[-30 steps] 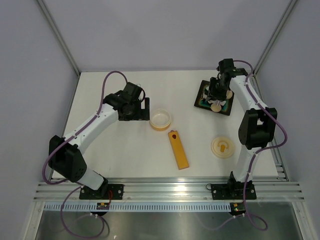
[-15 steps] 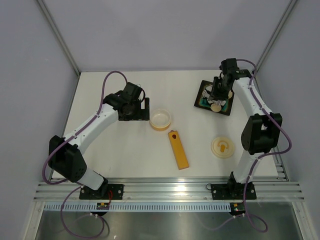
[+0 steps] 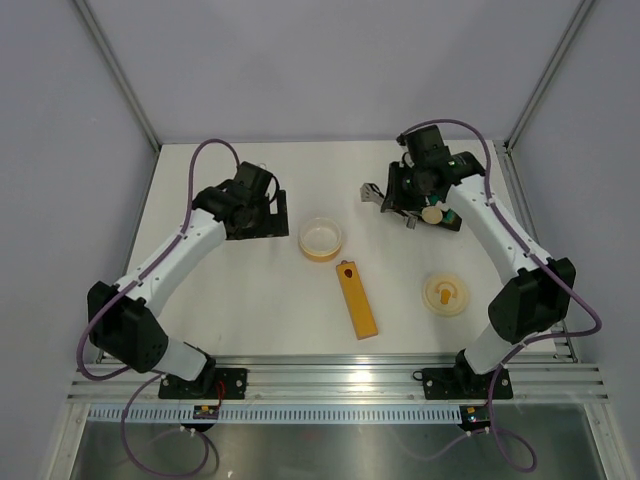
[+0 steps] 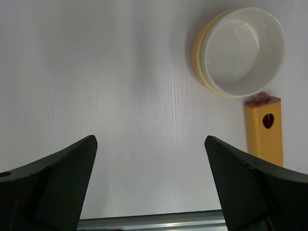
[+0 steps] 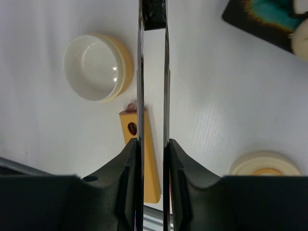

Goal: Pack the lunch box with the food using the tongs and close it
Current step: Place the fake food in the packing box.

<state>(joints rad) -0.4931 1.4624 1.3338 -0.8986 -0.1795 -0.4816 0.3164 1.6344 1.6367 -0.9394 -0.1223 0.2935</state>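
Observation:
The lunch box [image 3: 321,238], a round cream-yellow bowl, stands empty mid-table; it also shows in the left wrist view [image 4: 243,50] and the right wrist view [image 5: 96,67]. Its lid [image 3: 445,295] lies apart at the right [image 5: 264,166]. My right gripper [image 3: 405,195] [image 5: 152,144] is shut on the silver tongs [image 5: 139,72], whose tips pinch a dark block of food [image 5: 154,14] in the air between tray and bowl [image 3: 372,195]. A cream piece of food [image 3: 432,213] lies on the tray. My left gripper [image 3: 262,210] [image 4: 149,139] hangs open over bare table, left of the bowl.
A black square tray [image 3: 452,222] with a green inside sits at the back right, mostly under my right arm [image 5: 264,17]. A long orange-yellow bar [image 3: 357,300] with a red dot lies in front of the bowl [image 4: 263,130] [image 5: 144,163].
My right arm has swung left off the tray toward the bowl, carrying the tongs with the dark block. My left gripper has drawn back a little to the left, still open.

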